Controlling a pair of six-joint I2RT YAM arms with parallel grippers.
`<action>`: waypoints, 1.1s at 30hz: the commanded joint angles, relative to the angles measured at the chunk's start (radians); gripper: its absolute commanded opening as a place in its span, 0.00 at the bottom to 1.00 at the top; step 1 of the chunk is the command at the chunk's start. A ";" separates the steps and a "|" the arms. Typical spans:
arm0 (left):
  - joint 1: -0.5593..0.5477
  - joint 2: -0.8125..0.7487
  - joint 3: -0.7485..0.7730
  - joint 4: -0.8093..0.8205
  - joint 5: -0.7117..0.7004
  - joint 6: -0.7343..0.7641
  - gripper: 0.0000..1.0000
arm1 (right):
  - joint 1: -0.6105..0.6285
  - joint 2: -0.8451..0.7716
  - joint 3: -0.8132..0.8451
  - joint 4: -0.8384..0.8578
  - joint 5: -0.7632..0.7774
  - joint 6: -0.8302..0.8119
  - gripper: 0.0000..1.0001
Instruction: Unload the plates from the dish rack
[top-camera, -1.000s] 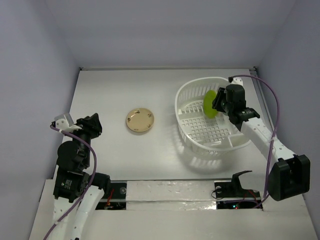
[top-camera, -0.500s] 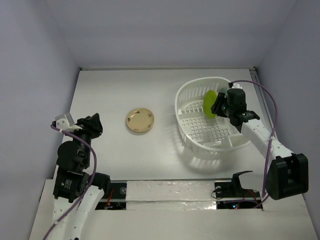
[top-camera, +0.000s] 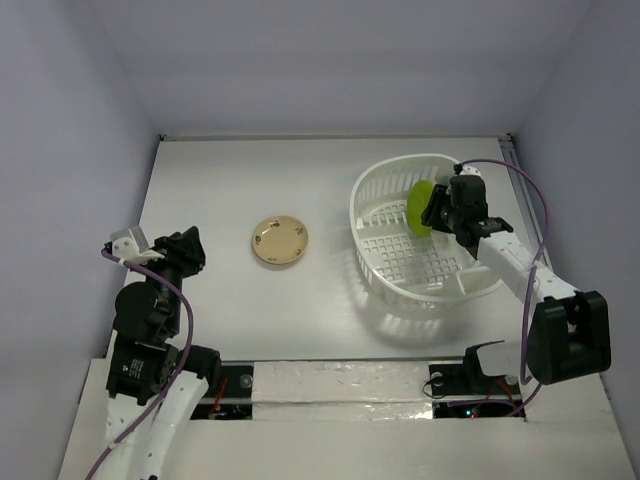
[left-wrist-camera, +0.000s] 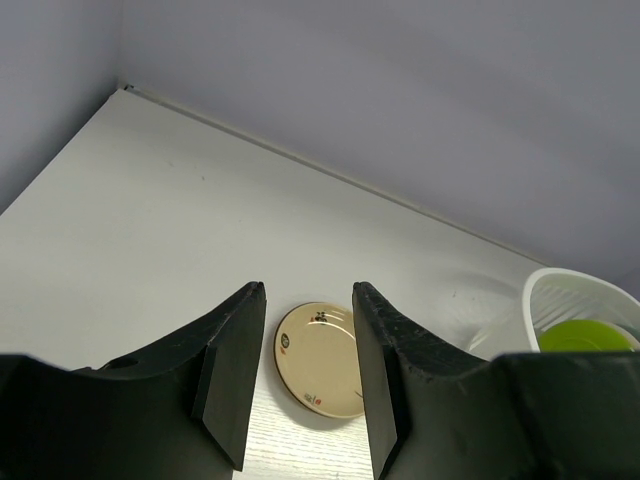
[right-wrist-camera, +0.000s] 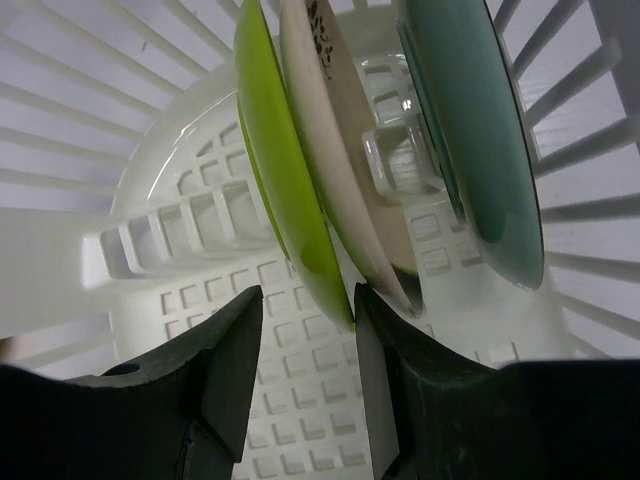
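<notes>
Straddling the lower edge of the lime green plate (right-wrist-camera: 280, 170), the right gripper (right-wrist-camera: 303, 330) is spread, seemingly without contact. Three plates stand on edge in the dish rack (top-camera: 410, 297): lime green, then the cream plate (right-wrist-camera: 340, 180) and teal plate (right-wrist-camera: 480, 140) toward 3 o'clock. One amber plate (top-camera: 279, 241) lies flat on the table (top-camera: 220, 180) at the rack's 9 o'clock. The left gripper (left-wrist-camera: 305, 380) hangs spread and empty.
</notes>
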 joint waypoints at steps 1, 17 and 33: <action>-0.006 0.008 0.006 0.040 0.008 0.005 0.37 | -0.008 0.026 0.064 0.070 0.012 -0.035 0.48; -0.006 0.017 0.006 0.044 0.016 0.004 0.37 | -0.008 0.078 0.120 0.112 -0.094 -0.093 0.29; -0.006 0.020 0.006 0.043 0.013 0.004 0.37 | -0.008 0.085 0.209 0.061 -0.159 -0.132 0.00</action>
